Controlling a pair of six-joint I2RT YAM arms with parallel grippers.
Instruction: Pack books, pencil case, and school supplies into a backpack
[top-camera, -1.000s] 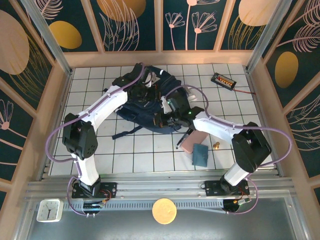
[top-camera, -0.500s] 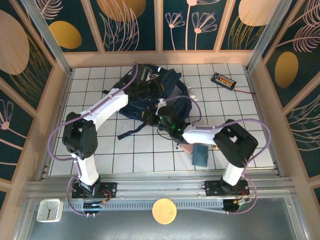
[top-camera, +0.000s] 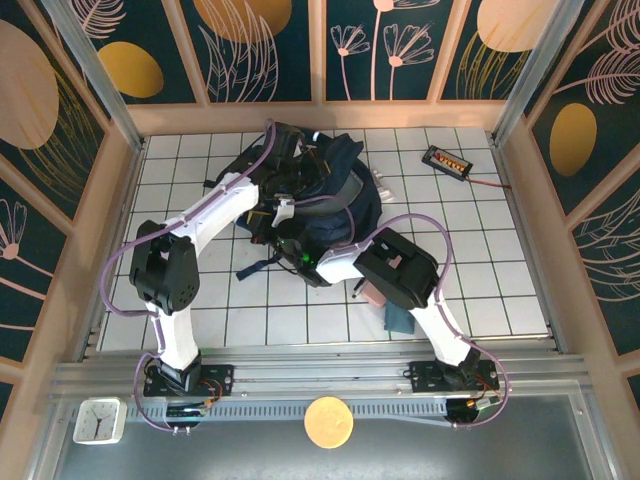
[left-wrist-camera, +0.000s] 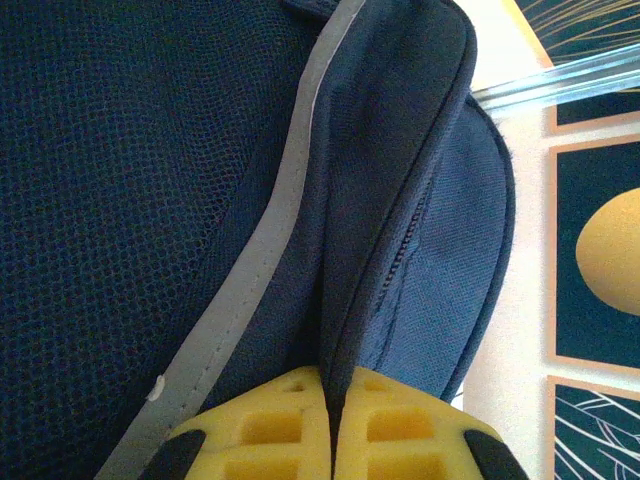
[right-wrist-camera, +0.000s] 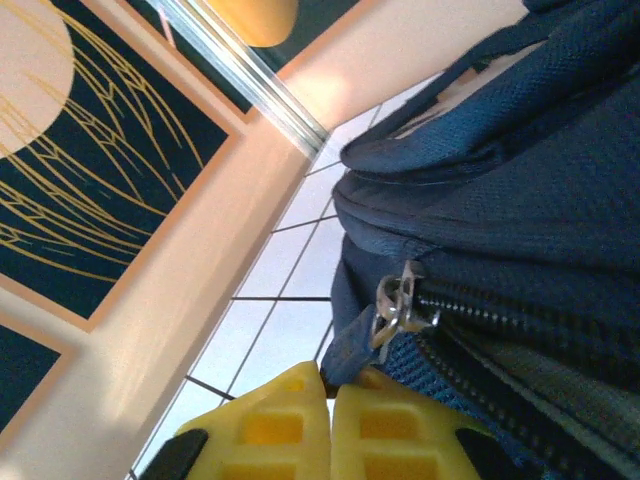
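The dark navy backpack lies at the back middle of the tiled table. My left gripper is shut on a fold of its fabric beside a zipper seam and the grey-white stripe; from above the left gripper sits at the bag's top left. My right gripper is shut on the blue zipper pull tab below the silver slider, at the bag's left front. The pink pencil case and the teal item lie partly under the right arm. The books are hidden.
A black tray with orange pieces and its cable lie at the back right. A loose backpack strap trails on the tiles at the front left. Wooden walls close in the table on three sides.
My right arm has swung left across the backpack's front, carrying its gripper from the bag's front middle to its left front. The left gripper has shifted slightly toward the back with the fabric.
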